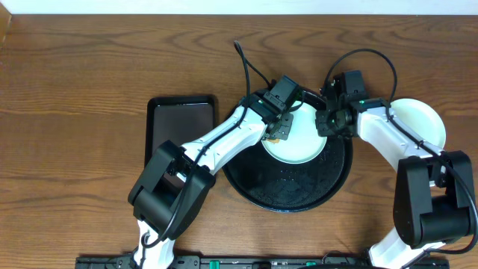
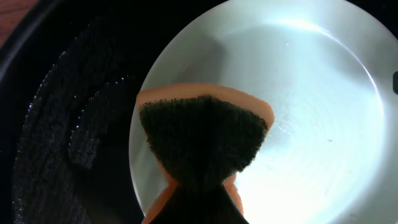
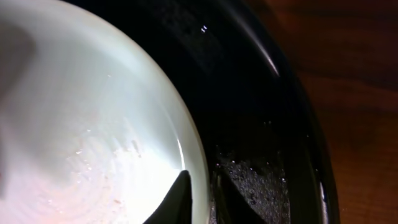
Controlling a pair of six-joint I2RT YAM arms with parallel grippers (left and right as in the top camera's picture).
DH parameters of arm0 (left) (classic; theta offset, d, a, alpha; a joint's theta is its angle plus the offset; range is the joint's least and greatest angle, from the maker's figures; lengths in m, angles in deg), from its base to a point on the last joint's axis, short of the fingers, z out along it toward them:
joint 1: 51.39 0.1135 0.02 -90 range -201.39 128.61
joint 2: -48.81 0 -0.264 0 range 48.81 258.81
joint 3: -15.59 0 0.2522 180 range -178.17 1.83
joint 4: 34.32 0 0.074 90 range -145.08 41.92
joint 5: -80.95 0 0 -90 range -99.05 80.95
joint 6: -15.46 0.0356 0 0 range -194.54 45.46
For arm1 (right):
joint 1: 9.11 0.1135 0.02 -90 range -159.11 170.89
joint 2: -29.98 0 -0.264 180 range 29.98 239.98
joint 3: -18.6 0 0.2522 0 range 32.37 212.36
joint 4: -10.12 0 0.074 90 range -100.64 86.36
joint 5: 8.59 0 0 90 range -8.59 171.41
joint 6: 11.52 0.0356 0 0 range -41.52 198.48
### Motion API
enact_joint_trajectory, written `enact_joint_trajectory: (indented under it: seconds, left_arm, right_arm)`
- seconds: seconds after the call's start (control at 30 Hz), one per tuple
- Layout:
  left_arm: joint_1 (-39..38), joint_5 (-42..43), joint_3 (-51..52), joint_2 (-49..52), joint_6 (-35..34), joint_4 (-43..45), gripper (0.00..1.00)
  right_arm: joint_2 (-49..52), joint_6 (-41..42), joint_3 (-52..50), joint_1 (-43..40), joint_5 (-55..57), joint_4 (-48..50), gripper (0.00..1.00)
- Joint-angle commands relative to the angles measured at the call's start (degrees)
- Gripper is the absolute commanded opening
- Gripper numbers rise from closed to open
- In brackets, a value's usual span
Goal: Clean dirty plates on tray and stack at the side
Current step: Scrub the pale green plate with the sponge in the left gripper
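Two plates in view, both pale. Plate (image 1: 302,143) on far half of round black tray (image 1: 287,193), mid-table, lying flat. In overhead view, near edge of plate well short of tray's near rim; bare glossy tray floor toward robot. Second plate (image 1: 422,119) off tray, on wood table (image 1: 75,90) at far right, partly under right arm, well apart from first.

Left gripper (image 1: 278,133) over plate's left part, clamped tight on sponge (image 2: 202,143). Sponge orange w/ dark green scrub pad, pinched at one end so free end fans out. Left wrist view: fanned end over plate's left side, near rim; contact w/ plate surface not clear.

Right gripper (image 1: 326,122) at plate's right rim, jaws narrow, nipping the rim. Right wrist view: one dark finger (image 3: 179,198) on inner side of rim; other finger not made out against black tray.

Plate surface shiny, faint streaks and small specks in right wrist view. Beads of water on tray floor beside plate in both wrist views.

Rect. black tray (image 1: 181,131) on table left of round tray, near it, partly under left arm.
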Motion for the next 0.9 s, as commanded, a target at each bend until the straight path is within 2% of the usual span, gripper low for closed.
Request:
enact_joint_trajectory:
  seconds: [0.0, 0.33, 0.43, 0.87]
  left_arm:
    - [0.20, -1.36, -0.92, 0.66, -0.52, 0.11, 0.08]
    - [0.20, -1.36, -0.92, 0.66, -0.52, 0.24, 0.08]
    - [0.20, -1.36, -0.92, 0.66, -0.52, 0.24, 0.08]
    - [0.20, -1.81, 0.57, 0.66, -0.50, 2.47, 0.08]
  right_arm:
    - [0.24, -0.66, -1.03, -0.11, 1.29, 0.26, 0.09]
    - [0.24, -0.66, -1.99, -0.11, 1.29, 1.09, 0.08]
    - [0.24, -0.66, -2.05, -0.11, 1.27, 1.29, 0.01]
    - [0.24, -0.66, -2.05, -0.09, 1.22, 1.55, 0.01]
